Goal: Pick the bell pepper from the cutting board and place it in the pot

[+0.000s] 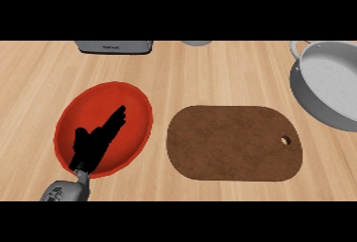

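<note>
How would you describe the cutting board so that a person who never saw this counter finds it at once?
On the wooden counter, look between the red plate at the left and the grey pot at the right edge. The cutting board lies flat there: dark brown, with rounded corners and a small hole near its right side.

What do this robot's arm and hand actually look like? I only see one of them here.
Only the left hand shows: it is plain black, with slim fingers and a thumb, seen against a red plate. Behind it a short grey forearm enters from the lower edge, rounded and metallic-looking, with a narrower grey wrist joining the hand. No cables are visible. The right hand is out of view.
</note>
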